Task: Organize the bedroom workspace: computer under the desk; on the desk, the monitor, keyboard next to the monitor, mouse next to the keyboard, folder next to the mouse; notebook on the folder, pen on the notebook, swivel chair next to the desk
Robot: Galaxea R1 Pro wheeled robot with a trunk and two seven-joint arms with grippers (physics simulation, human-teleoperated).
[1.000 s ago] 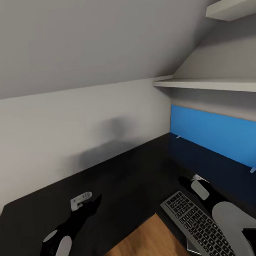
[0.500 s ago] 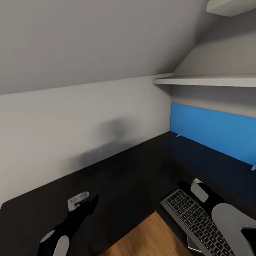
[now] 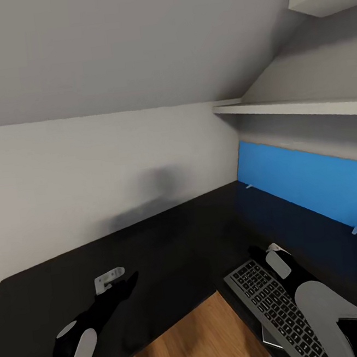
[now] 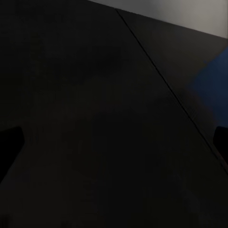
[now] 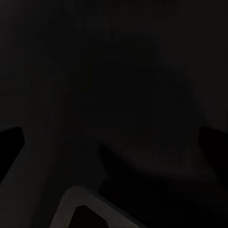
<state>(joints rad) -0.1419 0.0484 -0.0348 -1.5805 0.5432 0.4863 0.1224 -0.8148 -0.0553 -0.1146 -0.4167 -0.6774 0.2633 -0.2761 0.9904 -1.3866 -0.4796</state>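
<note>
The desk [image 3: 174, 245] has a black top that wraps around a cut-out. The keyboard [image 3: 272, 309], grey with black keys, lies flat on the desk's right wing along the inner edge. My right gripper [image 3: 258, 253] hovers just past the keyboard's far end, beside it, with its fingers [image 5: 10, 142] wide apart over the dark top and nothing between them. My left gripper [image 3: 129, 282] hangs low over the desk's left part, also open, with bare black top between its fingers [image 4: 9, 142]. The monitor, mouse, folder, notebook, pen, computer and swivel chair are out of view.
A bright blue panel [image 3: 311, 186] stands along the desk's back edge at the right, under two white wall shelves [image 3: 298, 110]. A sloped ceiling and white wall close the far side. Wooden floor [image 3: 200, 335] shows in the desk's cut-out.
The whole picture has shifted slightly, so the camera has moved. Both arms and the keyboard stay about where they were.
</note>
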